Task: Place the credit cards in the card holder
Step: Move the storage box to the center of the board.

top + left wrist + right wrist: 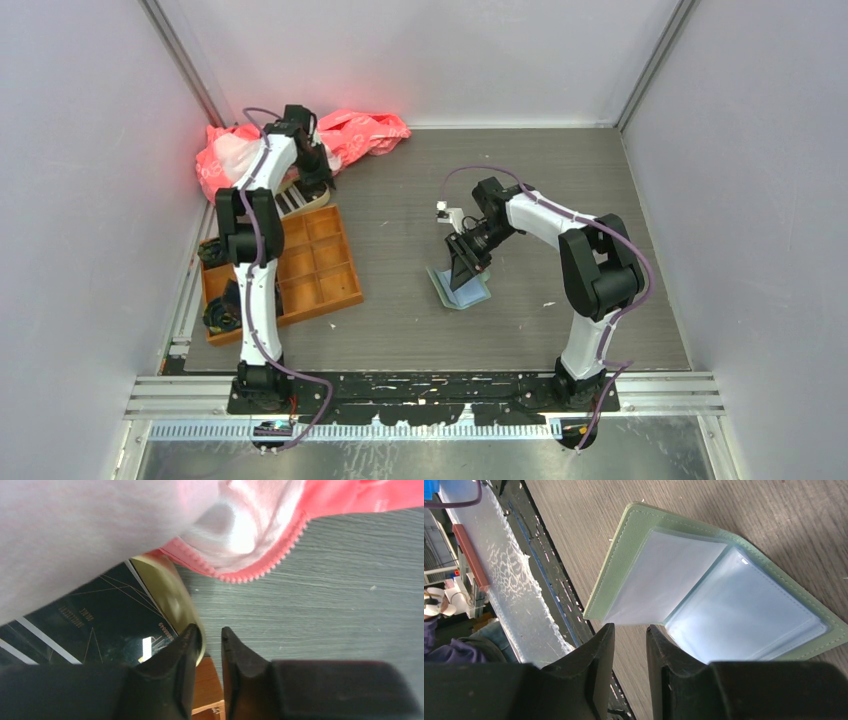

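1. Sage-green card holder [624,565] lies well right of the orange tray [320,265], spread open, likely to expose its clear pockets [744,615] for loading.
2. Right gripper [630,630] sits at the pocket edges, jaws narrowly apart. They pinch no leaf.
3. A black credit card [100,625] rests in the beige tray [175,592] just beyond the orange tray.
4. Left gripper [207,635] hangs at that rim, jaws a slit apart with it between, probably closing to pull the tray out.

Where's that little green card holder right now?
In the top view the card holder lies open on the table, right of centre, just under the right hand and well to the right of the orange tray.
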Tool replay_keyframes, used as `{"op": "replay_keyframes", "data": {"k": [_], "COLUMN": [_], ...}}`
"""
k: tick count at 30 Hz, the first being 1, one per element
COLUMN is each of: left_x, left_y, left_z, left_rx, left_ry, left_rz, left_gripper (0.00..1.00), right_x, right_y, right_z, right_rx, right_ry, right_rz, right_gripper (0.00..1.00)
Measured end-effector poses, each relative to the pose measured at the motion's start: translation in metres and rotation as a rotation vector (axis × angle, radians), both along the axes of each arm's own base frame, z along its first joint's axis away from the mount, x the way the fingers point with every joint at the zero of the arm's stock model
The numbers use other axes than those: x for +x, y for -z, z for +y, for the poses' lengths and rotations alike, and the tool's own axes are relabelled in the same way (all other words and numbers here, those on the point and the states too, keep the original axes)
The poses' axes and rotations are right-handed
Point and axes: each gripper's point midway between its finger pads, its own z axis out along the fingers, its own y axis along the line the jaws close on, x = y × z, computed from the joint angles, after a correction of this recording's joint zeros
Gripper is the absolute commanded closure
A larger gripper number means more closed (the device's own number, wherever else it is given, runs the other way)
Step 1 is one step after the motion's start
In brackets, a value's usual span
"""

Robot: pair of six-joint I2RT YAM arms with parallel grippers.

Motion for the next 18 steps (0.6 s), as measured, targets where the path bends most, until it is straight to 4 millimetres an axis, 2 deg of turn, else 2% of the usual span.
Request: {"op": "replay_keyframes", "data": {"k": [2, 6, 10, 14, 18], "left_x": [-0.001, -0.004, -0.014, -0.032, -0.063], "left_y": [-0.001, 0.001, 0.003, 0.002, 0.002], "left_z": [-0.007, -0.027, -0.060, -0.109, -0.165], "left_rx": [-0.034, -0.110, -0.167, -0.205, -0.248], "left_ry": [0.018, 0.053, 0.116, 0.205, 0.294], "left_rz": [0.003, 0.006, 0.011, -0.001, 0.008], "left_gripper": [0.83, 0.86, 0.86, 0.85, 0.85], "right_x": [0.000, 0.001, 0.003, 0.012, 0.022], "right_y": [0.000, 0.000, 0.000, 0.001, 0.006], "right_z": [0.000, -0.001, -0.003, -0.012, -0.023], "right_rx": [0.000, 0.000, 0.000, -0.008, -0.036], "right_ry": [0.000, 0.004, 0.012, 0.049, 0.100], "right_rz": [-0.001, -0.001, -0.001, -0.005, -0.012], "right_gripper": [0.64, 0.64, 0.64, 0.64, 0.65]}}
